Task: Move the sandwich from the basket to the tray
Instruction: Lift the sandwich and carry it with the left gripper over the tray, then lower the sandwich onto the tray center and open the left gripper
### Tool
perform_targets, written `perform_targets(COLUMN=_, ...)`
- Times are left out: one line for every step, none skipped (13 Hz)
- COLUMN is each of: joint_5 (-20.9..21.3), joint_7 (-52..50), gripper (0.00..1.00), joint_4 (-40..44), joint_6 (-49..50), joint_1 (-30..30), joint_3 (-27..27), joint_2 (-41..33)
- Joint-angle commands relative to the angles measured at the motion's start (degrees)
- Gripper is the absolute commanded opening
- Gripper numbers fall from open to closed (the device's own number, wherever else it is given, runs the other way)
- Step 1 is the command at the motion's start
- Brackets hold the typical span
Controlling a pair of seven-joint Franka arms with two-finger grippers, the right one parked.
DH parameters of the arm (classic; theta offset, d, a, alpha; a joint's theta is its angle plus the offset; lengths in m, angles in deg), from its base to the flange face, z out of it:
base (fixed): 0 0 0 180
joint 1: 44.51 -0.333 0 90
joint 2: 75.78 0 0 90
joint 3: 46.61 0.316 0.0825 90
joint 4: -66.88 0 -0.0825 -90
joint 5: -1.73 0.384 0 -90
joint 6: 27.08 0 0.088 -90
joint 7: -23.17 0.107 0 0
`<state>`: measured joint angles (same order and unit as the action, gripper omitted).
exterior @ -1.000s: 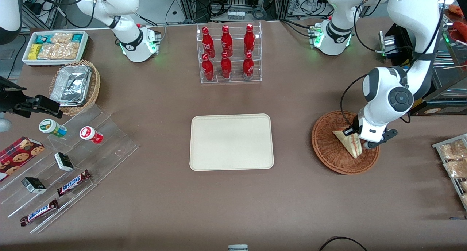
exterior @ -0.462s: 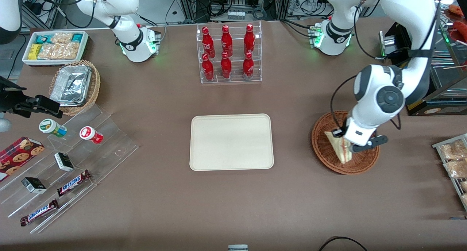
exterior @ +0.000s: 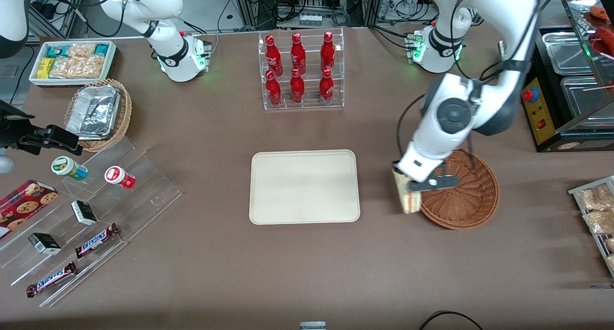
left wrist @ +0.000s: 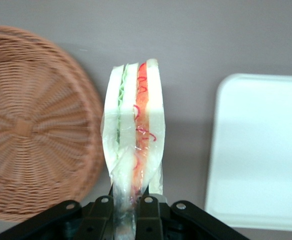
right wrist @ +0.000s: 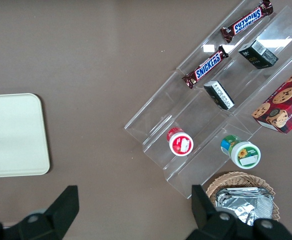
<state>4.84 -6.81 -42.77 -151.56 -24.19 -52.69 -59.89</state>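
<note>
Your table (exterior: 297,263): brown, bearing all items below.
Your tray (exterior: 304,186): cream-white, flat, near the table's middle, nothing on it.
Your basket (exterior: 463,195): reddish-brown wicker, toward the working arm's end, well apart from the tray, nothing inside.
Your gripper (exterior: 413,186): raised above the basket's rim on the tray side, fingers (left wrist: 101,212) pinched narrow on the wrapped wedge.
Your sandwich (exterior: 407,195): clear of the basket, held over bare table between basket and tray, cut edge with red and green layers facing the wrist camera (left wrist: 134,135).
</note>
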Motion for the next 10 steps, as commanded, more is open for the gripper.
perform_targets(joint_5=0.15, joint_7=-0.34, gripper=0.0, joint_4=6.63, joint_6=1.26, joint_1=4.89, joint_3=0.63, joint_2=5.62)
perform_targets(joint_5=0.06, joint_7=-0.61, gripper=0.0, joint_4=8.03, joint_6=1.0, joint_1=6.3, joint_3=0.63, joint_2=6.77)
perform_targets(joint_5=0.06, joint_7=-1.31, gripper=0.0, joint_4=9.61, joint_6=0.91, joint_1=7.36, joint_3=0.63, joint_2=8.35)
perform_targets(joint_5=-0.03, joint_7=-2.36, gripper=0.0, joint_4=11.98, joint_6=0.9, joint_1=8.5, joint_3=0.63, joint_2=10.45)
perform_targets(joint_5=-0.03, joint_7=-3.32, gripper=0.0, joint_4=14.18, joint_6=0.9, joint_1=9.73, joint_3=0.63, joint_2=12.73)
perform_targets(joint_5=-0.03, joint_7=-4.2, gripper=0.0, joint_4=15.68, joint_6=0.9, joint_1=10.61, joint_3=0.63, joint_2=14.5)
perform_targets(joint_5=-0.03, joint_7=-5.78, gripper=0.0, joint_4=17.26, joint_6=0.73, joint_1=11.66, joint_3=0.63, joint_2=16.6)
perform_targets(joint_5=0.05, joint_7=-7.1, gripper=0.0, joint_4=19.28, joint_6=0.73, joint_1=12.98, joint_3=0.63, joint_2=18.36)
perform_targets(joint_5=-0.03, joint_7=-7.37, gripper=0.0, joint_4=21.21, joint_6=0.82, joint_1=13.25, joint_3=0.63, joint_2=19.95)
perform_targets(joint_5=-0.03, joint_7=-7.38, gripper=0.0, joint_4=22.1, joint_6=0.73, joint_1=13.34, joint_3=0.54, joint_2=20.75)
